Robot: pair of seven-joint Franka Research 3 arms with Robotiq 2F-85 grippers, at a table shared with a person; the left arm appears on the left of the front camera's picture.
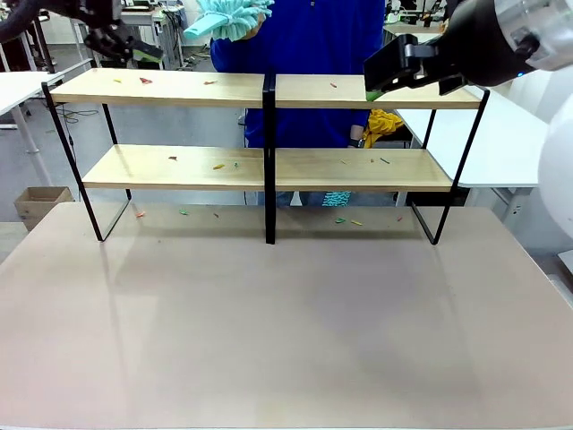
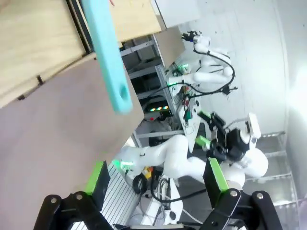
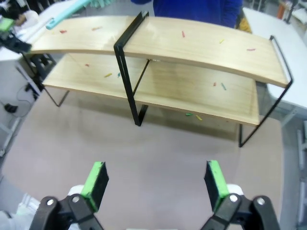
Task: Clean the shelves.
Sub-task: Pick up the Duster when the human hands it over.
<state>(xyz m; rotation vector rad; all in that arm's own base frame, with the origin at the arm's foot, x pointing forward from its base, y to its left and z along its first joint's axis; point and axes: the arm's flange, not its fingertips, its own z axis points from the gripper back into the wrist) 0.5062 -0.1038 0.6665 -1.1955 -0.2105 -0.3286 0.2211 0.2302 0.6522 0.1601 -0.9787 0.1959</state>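
Smooth brown counter lay closest in the front view, flat and wide. At its far side stood the shelves: two long boards of light wood, one above the other, in a thin black frame with a black post in the middle. Tiny red, green and yellow bits were dotted on both boards and on the counter under them. A person in blue stood behind and held a fluffy teal duster. The left hand hung by the top board's left end, and the right hand hung by its right part.

From the left wrist, the left hand was spread wide with nothing between its green pads. A flat teal handle with a hole at its end crossed over the wood.

From the right wrist, the right hand was spread wide too, holding nothing, above the counter. The shelves stood ahead and looked bent, their wood pale and smooth.
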